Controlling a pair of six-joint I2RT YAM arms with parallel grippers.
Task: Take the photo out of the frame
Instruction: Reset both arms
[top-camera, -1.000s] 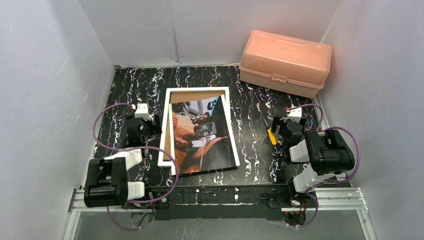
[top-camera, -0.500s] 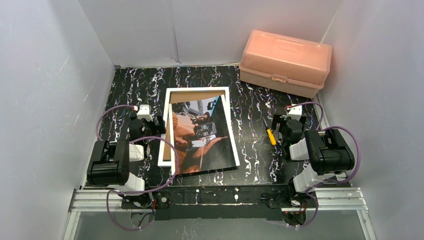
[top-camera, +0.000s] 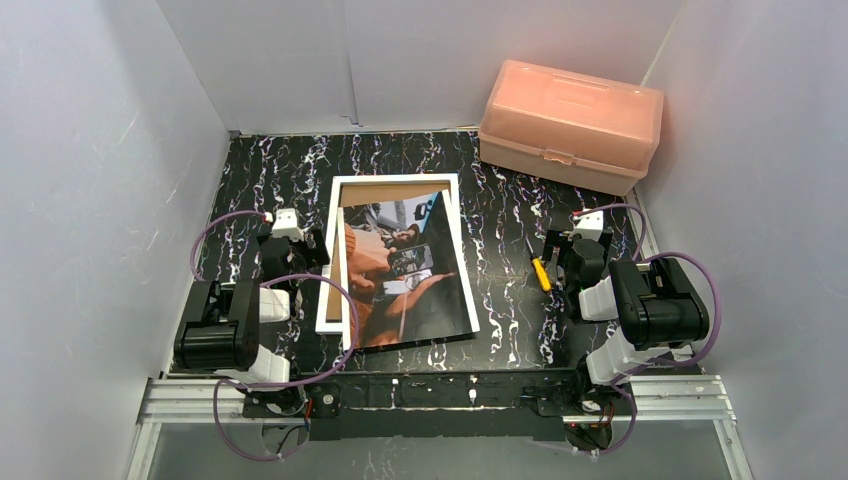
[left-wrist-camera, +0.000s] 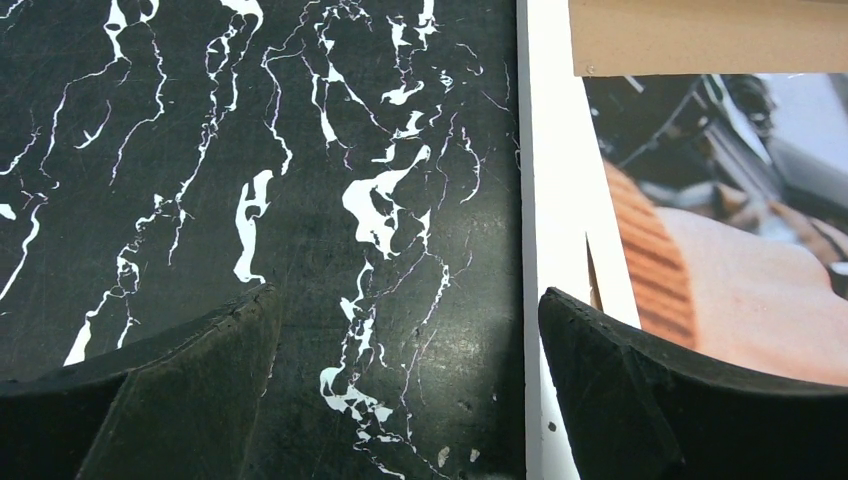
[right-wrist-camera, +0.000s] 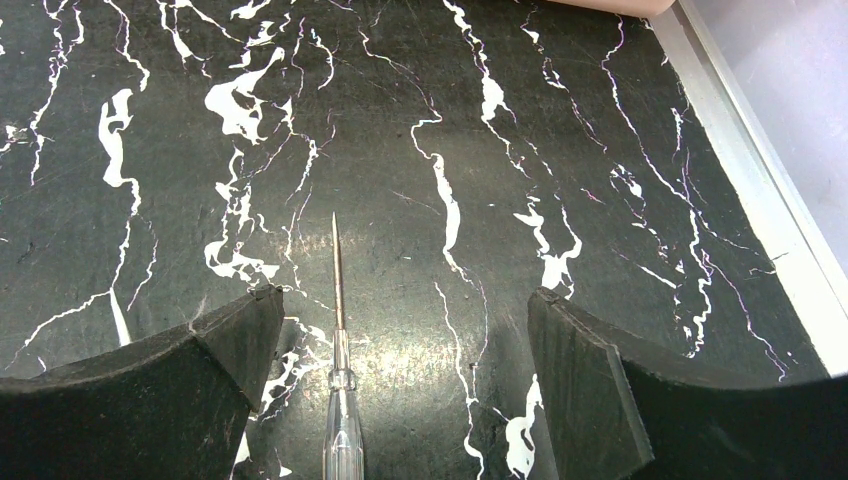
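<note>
Both your left claw and right claw gape empty flanking the frame, its photo seemingly freed, lying askew.

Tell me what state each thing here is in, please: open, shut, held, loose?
photo: loose, lying askew on the frame, lower edge past it.
frame: lying flat, backing board showing at the top.
pink box: lid shut.
screwdriver: lying flat, not held.
left end effector: open, empty.
right end effector: open, empty.
</note>
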